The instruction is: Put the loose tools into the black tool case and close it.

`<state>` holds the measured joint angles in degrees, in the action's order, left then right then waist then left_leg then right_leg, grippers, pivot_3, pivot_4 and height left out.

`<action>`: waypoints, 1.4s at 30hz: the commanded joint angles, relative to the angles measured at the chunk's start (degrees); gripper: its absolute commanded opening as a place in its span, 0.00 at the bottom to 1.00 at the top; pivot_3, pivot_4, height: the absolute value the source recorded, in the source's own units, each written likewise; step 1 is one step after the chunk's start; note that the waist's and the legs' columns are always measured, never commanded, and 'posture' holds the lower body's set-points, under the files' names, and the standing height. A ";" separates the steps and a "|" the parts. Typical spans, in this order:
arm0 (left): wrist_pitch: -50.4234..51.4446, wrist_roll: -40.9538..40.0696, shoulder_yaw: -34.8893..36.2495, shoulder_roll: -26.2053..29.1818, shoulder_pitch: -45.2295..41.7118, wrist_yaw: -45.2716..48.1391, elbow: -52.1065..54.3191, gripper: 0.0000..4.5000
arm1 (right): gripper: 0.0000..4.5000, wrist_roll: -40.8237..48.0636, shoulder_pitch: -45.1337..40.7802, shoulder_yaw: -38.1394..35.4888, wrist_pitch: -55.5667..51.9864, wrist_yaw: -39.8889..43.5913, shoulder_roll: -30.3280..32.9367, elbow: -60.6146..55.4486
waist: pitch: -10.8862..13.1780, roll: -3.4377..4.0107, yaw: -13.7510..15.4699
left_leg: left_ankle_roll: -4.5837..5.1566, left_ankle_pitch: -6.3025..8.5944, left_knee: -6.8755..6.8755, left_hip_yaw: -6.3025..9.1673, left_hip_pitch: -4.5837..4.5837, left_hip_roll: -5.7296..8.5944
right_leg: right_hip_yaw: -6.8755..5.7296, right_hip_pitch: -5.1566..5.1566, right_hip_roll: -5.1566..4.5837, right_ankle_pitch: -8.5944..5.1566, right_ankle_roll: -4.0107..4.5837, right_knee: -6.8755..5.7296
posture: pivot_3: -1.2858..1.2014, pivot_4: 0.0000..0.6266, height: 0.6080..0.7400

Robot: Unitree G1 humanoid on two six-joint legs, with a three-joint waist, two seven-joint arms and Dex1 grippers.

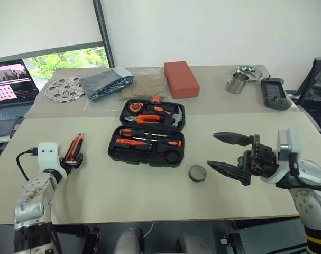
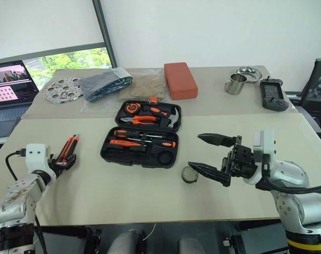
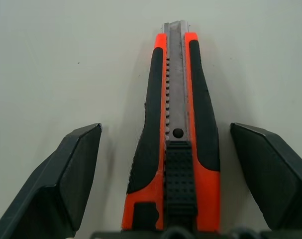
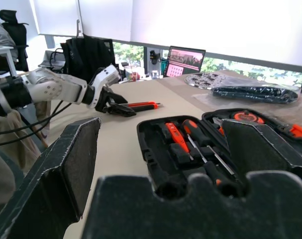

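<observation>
The black tool case [image 1: 147, 132] lies open near the middle of the worktop [image 1: 123, 196], its lid half on the far side and its base half on the near side. In the base half, two long screwdrivers [image 1: 149, 141] with black-and-orange handles lie in their slots, and a round recess at the near right corner of the case holds nothing. The lid half holds orange-handled pliers [image 1: 144, 119] and a hammer [image 1: 173, 117]. The utility knife [image 1: 73, 148] lies flat on the worktop well to the left of the case, its length running away from the robot. The left gripper [image 3: 180, 154] sits at the near end of the knife with its fingers [image 3: 66, 174] spread wide, one on each side of the handle and neither touching it. The small grey ring-shaped roll [image 1: 198, 173] lies on the worktop just off the near right corner of the case. The right gripper [image 1: 223, 153] hangs above the worktop to the right of the case, pointing toward the case, with its fingers spread apart and nothing between them; the roll lies just to the left of its lower finger. Beyond the case, on the far part of the worktop, lie a red-orange block [image 1: 181, 79], a dark folded bag [image 1: 106, 84] and a perforated metal disc [image 1: 64, 88]; far to the right of the case stand a metal cup [image 1: 237, 82] and a dark handheld device [image 1: 276, 93].
</observation>
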<state>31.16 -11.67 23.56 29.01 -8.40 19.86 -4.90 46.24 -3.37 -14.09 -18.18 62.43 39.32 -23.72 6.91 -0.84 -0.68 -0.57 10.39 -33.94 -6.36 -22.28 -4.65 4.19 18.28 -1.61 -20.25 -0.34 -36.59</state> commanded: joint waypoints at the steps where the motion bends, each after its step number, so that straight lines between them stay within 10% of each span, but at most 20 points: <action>1: -0.69 -0.14 0.08 1.54 -1.00 0.36 -3.43 0.82 | 1.00 0.02 0.69 -1.98 1.69 0.59 0.14 -1.05 | -0.01 0.02 -0.02 | 0.00 0.00 0.00 0.00 0.00 0.00 | 0.01 0.00 0.00 0.00 0.00 -0.01 | 0.52 0.24 1.00; 7: -3.92 -0.79 0.40 3.52 -2.10 3.14 -7.15 0.40 | 1.00 -0.76 2.21 -2.19 3.17 0.66 -0.40 -0.97 | -0.02 0.04 -0.28 | -0.01 -0.01 0.03 -0.02 0.06 -0.05 | 0.02 0.01 0.04 0.00 0.00 -0.04 | 0.52 0.24 1.00; 16: -22.71 -6.79 -2.46 11.43 -16.44 29.41 -20.42 0.40 | 1.00 -1.45 3.41 -2.43 4.96 1.49 -0.86 0.36 | 0.14 -0.29 0.90 | -0.08 -0.05 0.05 -0.08 -0.11 -0.06 | -0.23 0.14 0.01 0.01 0.02 0.01 | 0.52 0.24 1.00; 29: -51.98 6.86 -28.27 9.42 -45.28 70.82 -49.94 0.40 | 1.00 -2.32 7.61 -4.37 7.13 0.00 -2.17 -1.58 | 0.06 -0.10 0.60 | -0.04 -0.04 0.06 -0.47 -0.57 0.00 | -0.22 0.42 0.28 0.01 0.02 0.36 | 0.52 0.24 1.00; 42: -63.18 11.97 -42.92 4.10 -53.18 72.64 -60.20 0.40 | 1.00 -2.28 12.84 -6.41 8.21 -3.24 -2.94 -6.24 | 0.05 -0.08 0.62 | -0.06 -0.07 -0.06 -0.29 -0.76 0.02 | -0.19 0.60 0.32 0.01 0.00 0.24 | 0.52 0.24 1.00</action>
<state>-31.27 -0.02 -18.56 33.16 -59.60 92.30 -64.66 43.74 9.49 -18.85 -11.38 59.53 36.39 -27.70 6.96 -0.92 -0.06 -0.63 10.32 -34.00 -6.65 -23.05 -4.64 3.99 18.88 -1.26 -20.24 -0.34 -36.35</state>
